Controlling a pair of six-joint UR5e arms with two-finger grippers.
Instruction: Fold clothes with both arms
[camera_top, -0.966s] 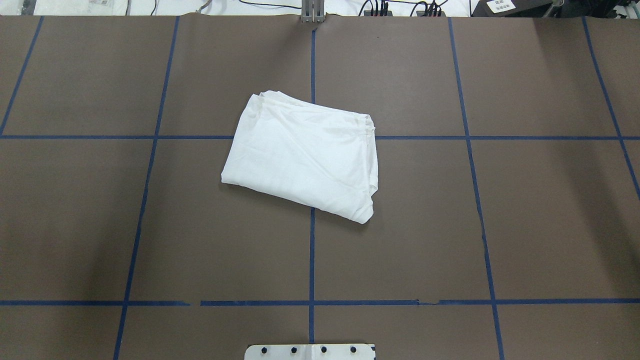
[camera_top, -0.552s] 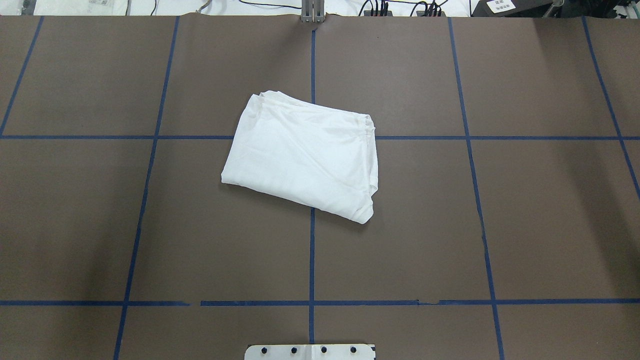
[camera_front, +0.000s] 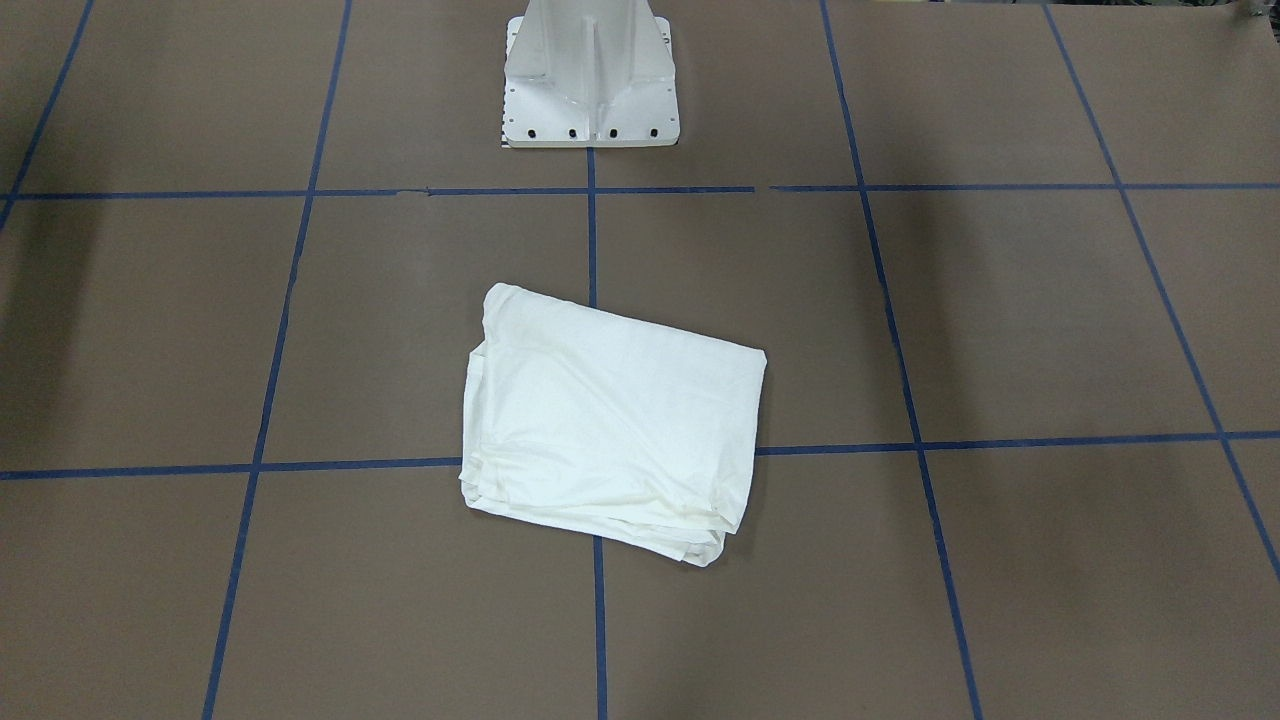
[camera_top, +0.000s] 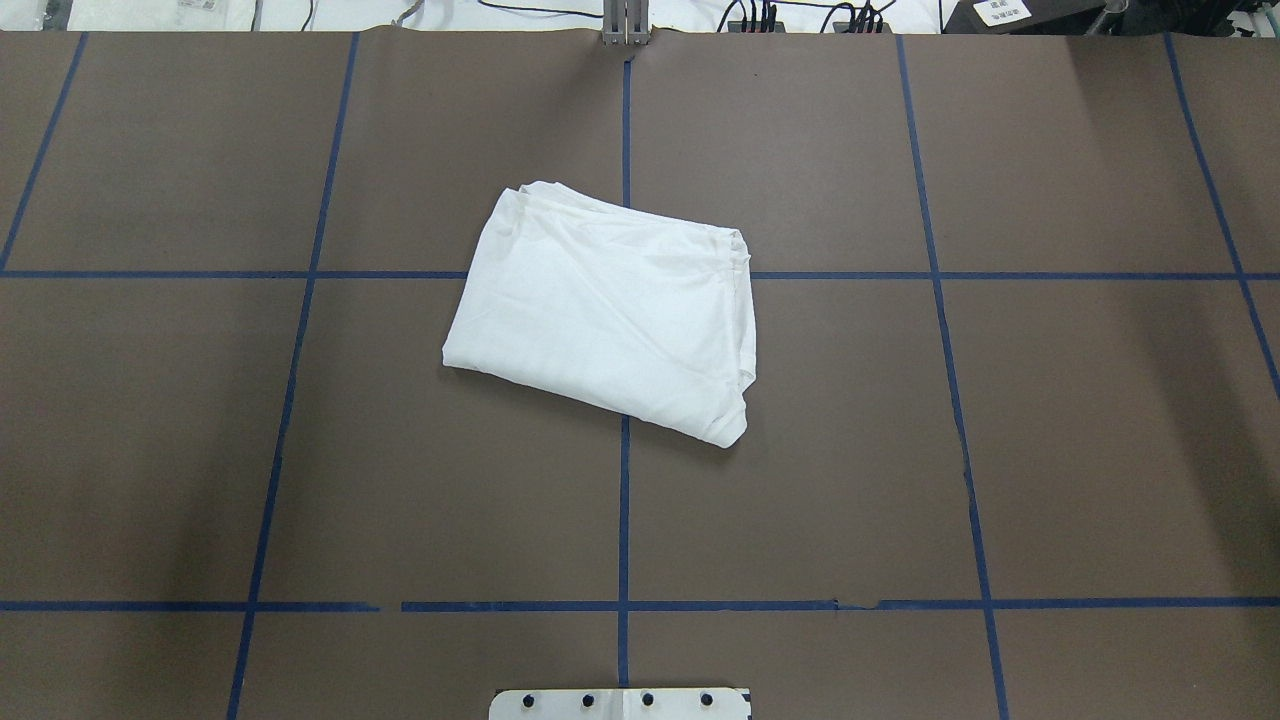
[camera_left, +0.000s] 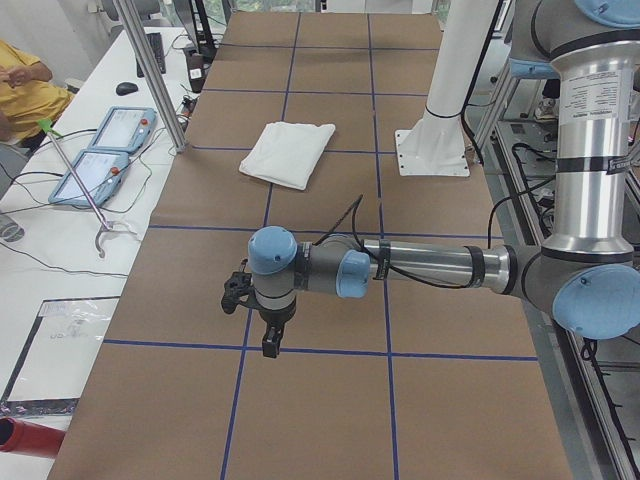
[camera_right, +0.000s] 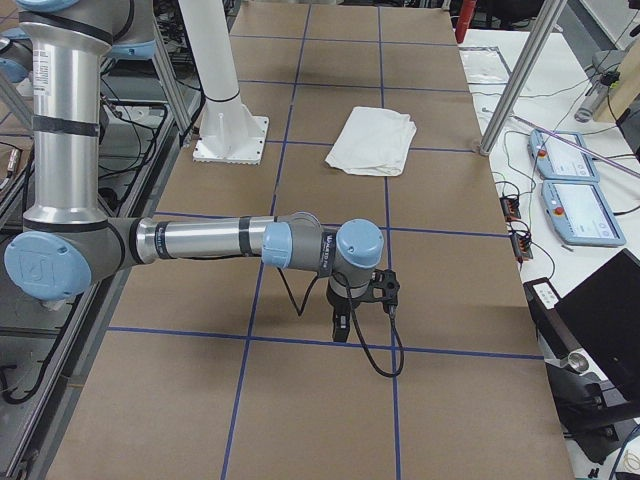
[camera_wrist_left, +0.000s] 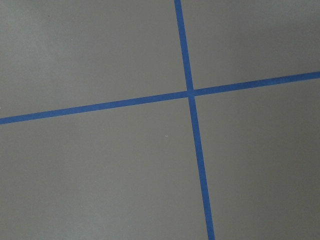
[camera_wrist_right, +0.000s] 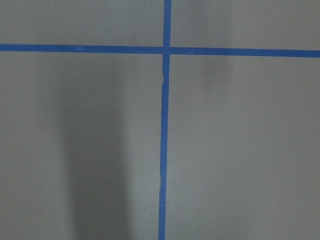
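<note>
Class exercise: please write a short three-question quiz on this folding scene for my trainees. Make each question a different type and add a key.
1. True or false: the folded T-shirt lies on the table, and neither the left pincer nor the right pincer touches it.
2. The left wrist view shows: A) the shirt's collar; B) crossing blue tape lines on bare table; C) a person's hand.
3. In the front-facing view, what white thing stands beyond the shirt, at the top?
Key: 1 true; 2 B; 3 the pedestal base.
</note>
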